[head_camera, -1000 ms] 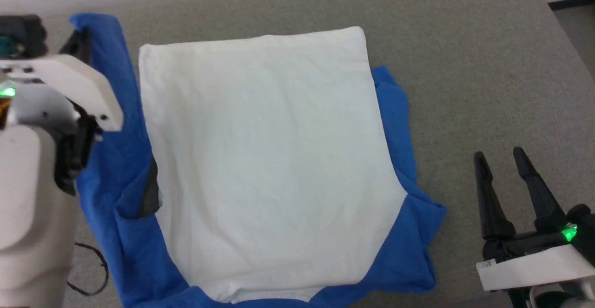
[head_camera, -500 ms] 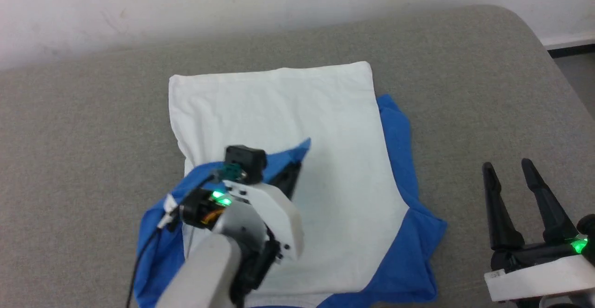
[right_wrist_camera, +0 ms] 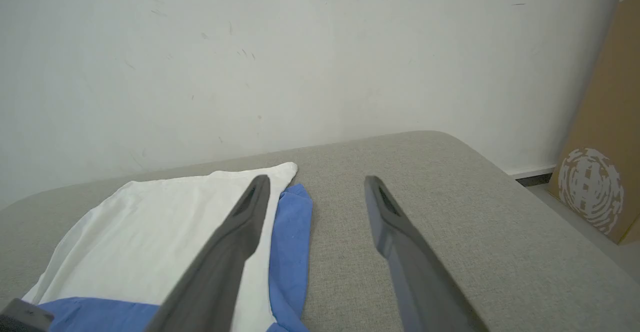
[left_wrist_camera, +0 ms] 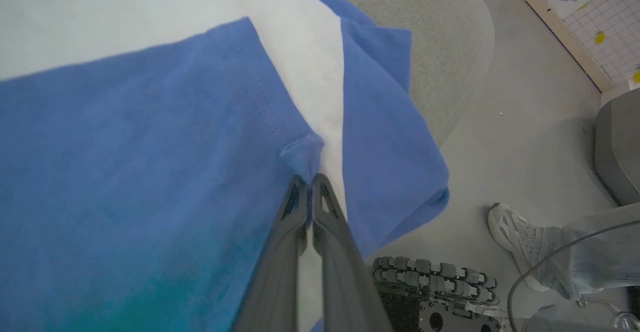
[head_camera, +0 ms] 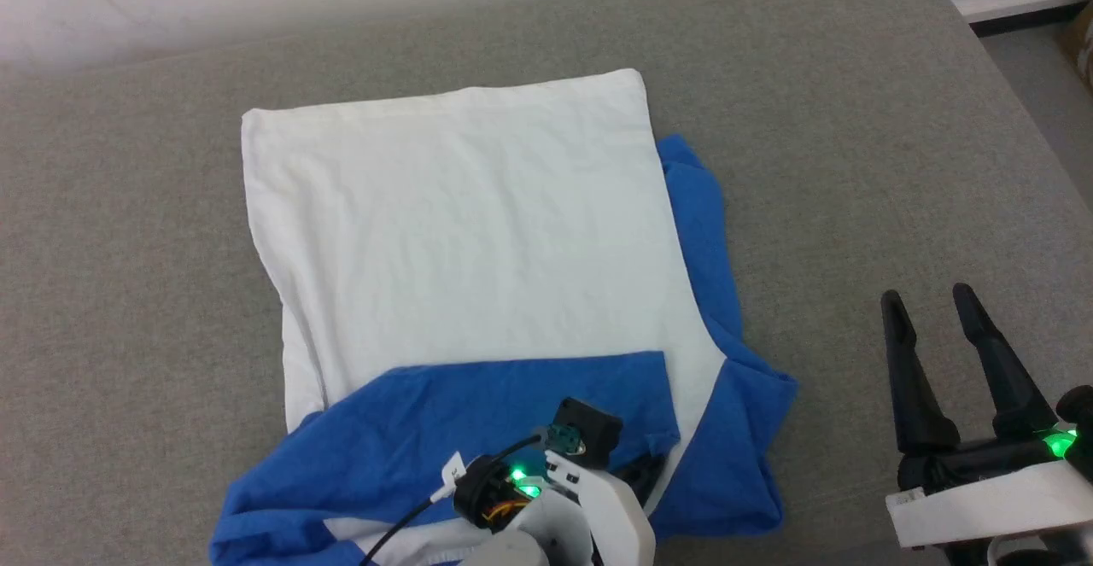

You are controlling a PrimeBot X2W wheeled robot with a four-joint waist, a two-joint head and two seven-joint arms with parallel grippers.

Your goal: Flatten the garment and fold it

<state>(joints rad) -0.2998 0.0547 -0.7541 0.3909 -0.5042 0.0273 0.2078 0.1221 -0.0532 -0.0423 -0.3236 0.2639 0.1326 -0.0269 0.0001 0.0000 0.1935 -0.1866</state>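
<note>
One fold of several looks nearly made. The garment (head_camera: pixel 461 224) lies spread on the grey counter (head_camera: pixel 854 165), its white body flat apart from light wrinkles and its straight hem toward the far edge. The folded sleeve (head_camera: pixel 512 404) stretches as a blue band across the white body near the counter's near edge. The left gripper (left_wrist_camera: pixel 311 179) has its fingers clenched on the corner of that sleeve's cuff, which bunches into a small pucker at the tips, so the sleeve is not yet released.

The other sleeve (head_camera: pixel 726 429) sticks out from under the white body toward the counter's right edge, rumpled and unfolded. The right gripper (head_camera: pixel 928 294) hovers over bare counter near the near right corner, well apart from the cloth, with its fingers spread and empty.

By my reading, what is left is letting go of the cuff, folding the other sleeve in, and then doubling the body.
</note>
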